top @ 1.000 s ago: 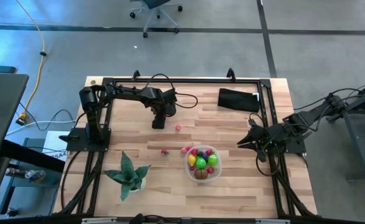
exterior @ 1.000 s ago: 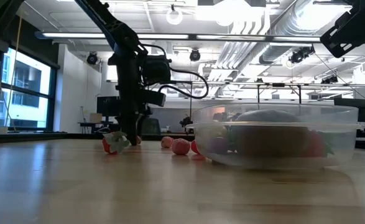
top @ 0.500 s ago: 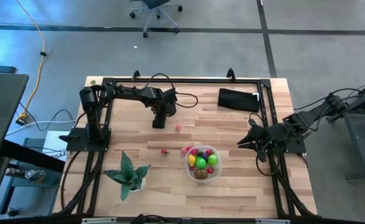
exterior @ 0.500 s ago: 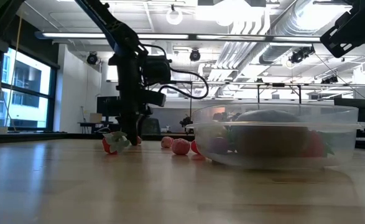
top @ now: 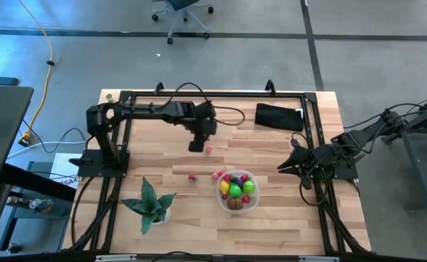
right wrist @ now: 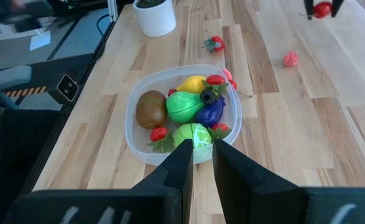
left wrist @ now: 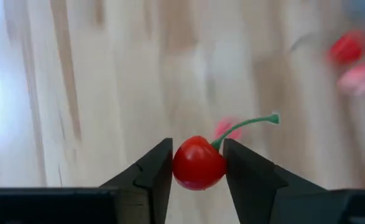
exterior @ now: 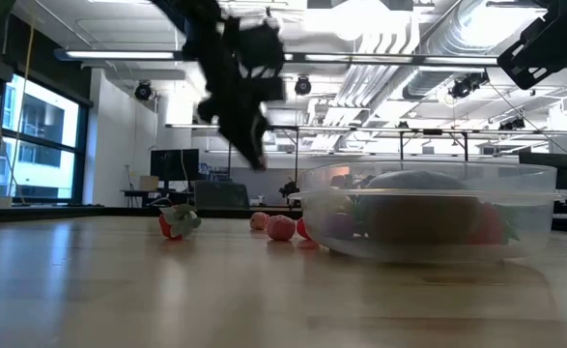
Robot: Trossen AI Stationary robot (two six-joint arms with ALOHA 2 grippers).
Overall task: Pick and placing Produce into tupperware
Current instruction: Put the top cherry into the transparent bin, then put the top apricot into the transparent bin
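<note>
We see that the left gripper [top: 196, 145] has lifted off the table [top: 271, 218] since a second ago and shifted toward the small pink piece [top: 209, 148]. Its jaws now pinch a red cherry [left wrist: 198, 163] with a green stem. In the low view the gripper [exterior: 257, 158] hangs higher than before.

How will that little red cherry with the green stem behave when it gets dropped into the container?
The cherry is round and smooth, so it will probably roll on landing. It looks light, pinched between the left end effector fingers without sagging. Its thin stem looks bendy and might catch on the container rim.
</note>
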